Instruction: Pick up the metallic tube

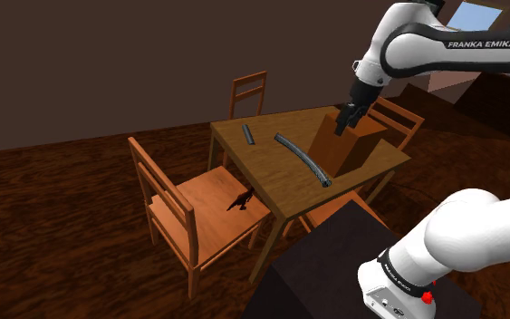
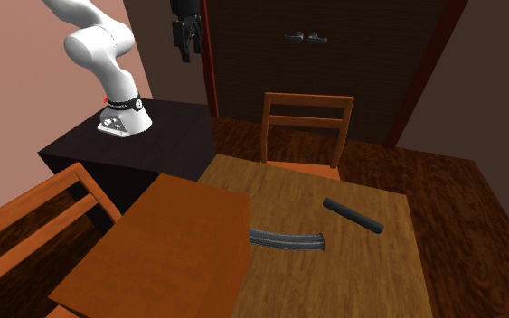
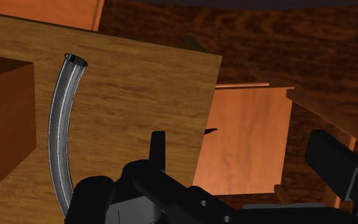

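1. Gripper (image 1: 344, 120): all black, hanging in the air off to the side of the wooden block (image 1: 348, 149) that stands on the table (image 1: 271, 172). It touches nothing.
2. Claw state: in the wrist view the two fingers (image 3: 158, 145) stand wide apart. Between them only the table's edge, a chair seat and the floor below can be seen. Nothing is held.
3. Metallic tube (image 1: 300, 159): grey, ribbed and gently curved, lying flat on the tabletop just beside the block. Its open end lies near the table edge closest to the stand (image 1: 334, 272).
4. Second exterior view: one end of the tube passes behind the block. The rest lies along the tabletop, well below the raised gripper.
5. Short dark cylinder (image 1: 248, 134): lying flat on the table, apart from the tube and on the side away from the block.
6. Chair (image 1: 209, 216): pulled up at the table's side in the shoulder view. A small dark object (image 1: 239, 201) rests on its seat; what it is cannot be told.
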Motion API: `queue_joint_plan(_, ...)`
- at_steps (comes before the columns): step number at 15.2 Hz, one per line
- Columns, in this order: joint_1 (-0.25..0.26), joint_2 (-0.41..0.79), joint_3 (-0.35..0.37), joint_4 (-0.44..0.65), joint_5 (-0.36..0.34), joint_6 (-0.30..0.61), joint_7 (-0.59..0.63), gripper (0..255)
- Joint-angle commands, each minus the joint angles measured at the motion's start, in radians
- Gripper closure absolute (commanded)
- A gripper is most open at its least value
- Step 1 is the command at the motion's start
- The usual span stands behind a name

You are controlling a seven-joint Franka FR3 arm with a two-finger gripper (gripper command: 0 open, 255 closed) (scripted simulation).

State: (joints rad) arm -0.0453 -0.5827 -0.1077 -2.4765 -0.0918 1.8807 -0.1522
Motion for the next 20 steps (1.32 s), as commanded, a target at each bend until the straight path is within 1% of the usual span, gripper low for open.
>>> queue_joint_plan(1,-0.009,0.062,-0.026,0.006,-0.008,0.061,-0.024,0)
queue_joint_plan(6,-0.027,0.221,-0.091,0.024,-0.013,0.206,-0.087,0)
queue_joint_plan(11,-0.04,0.401,-0.149,0.076,0.014,0.334,-0.163,0)
queue_joint_plan(15,-0.051,0.555,-0.185,0.142,0.065,0.419,-0.236,0)
queue_joint_plan(20,-0.084,0.753,-0.202,0.254,0.158,0.495,-0.339,0)
